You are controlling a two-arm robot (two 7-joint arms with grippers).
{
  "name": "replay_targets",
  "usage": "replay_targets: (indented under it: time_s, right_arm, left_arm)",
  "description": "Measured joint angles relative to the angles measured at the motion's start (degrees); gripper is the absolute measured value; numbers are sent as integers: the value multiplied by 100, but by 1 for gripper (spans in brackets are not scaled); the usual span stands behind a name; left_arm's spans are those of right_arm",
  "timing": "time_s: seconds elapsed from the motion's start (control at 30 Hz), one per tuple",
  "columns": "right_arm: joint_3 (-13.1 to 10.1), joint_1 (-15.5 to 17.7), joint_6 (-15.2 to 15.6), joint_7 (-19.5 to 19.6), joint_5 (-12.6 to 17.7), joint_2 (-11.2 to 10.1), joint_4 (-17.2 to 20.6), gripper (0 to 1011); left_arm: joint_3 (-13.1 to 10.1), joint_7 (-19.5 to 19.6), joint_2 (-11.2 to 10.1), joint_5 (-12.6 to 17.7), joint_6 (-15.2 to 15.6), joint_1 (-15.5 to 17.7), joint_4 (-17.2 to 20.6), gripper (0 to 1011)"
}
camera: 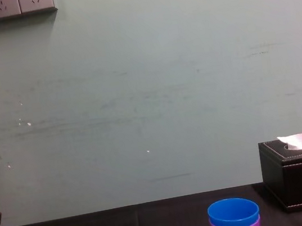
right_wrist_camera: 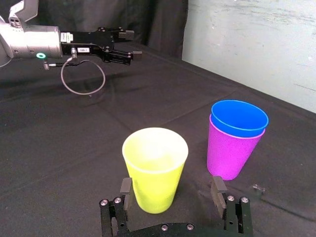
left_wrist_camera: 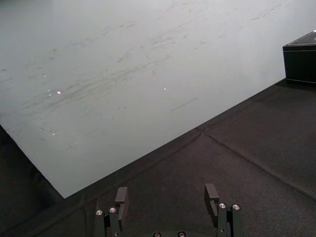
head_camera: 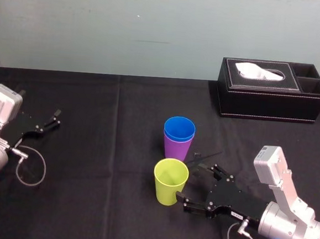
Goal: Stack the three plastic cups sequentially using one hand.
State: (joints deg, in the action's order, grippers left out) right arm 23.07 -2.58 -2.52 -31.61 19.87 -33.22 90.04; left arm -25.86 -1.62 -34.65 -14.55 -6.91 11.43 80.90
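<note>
The blue cup [head_camera: 180, 127] sits nested inside the purple cup [head_camera: 177, 148] at the middle of the black table; both also appear in the right wrist view, blue cup [right_wrist_camera: 239, 118] in purple cup [right_wrist_camera: 230, 154]. The yellow-green cup [head_camera: 169, 181] stands upright alone, just in front of that pair. My right gripper [head_camera: 197, 185] is open right beside this cup, on its right. In the right wrist view the yellow-green cup [right_wrist_camera: 155, 168] stands at the fingertips [right_wrist_camera: 217, 188], nearer one finger, with no grip on it. My left gripper [head_camera: 51, 120] is parked open at the far left.
A black tissue box [head_camera: 270, 89] stands at the back right of the table, well behind the cups. A loose cable loop [head_camera: 31, 167] hangs by the left arm. Black cloth [head_camera: 98, 203] covers the table between the arms.
</note>
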Motion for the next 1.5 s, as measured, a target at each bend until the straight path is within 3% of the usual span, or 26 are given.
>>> replay_targets:
  time_s: [0.67, 1.5]
  right_arm:
    - [228, -242, 45, -84, -87, 134, -104, 1003]
    - [475, -632, 128, -63, -260, 449, -532, 1003]
  left_arm:
    - [0, 0, 0, 0, 0, 0, 0, 1010]
    - [0, 0, 0, 0, 0, 0, 0, 1010]
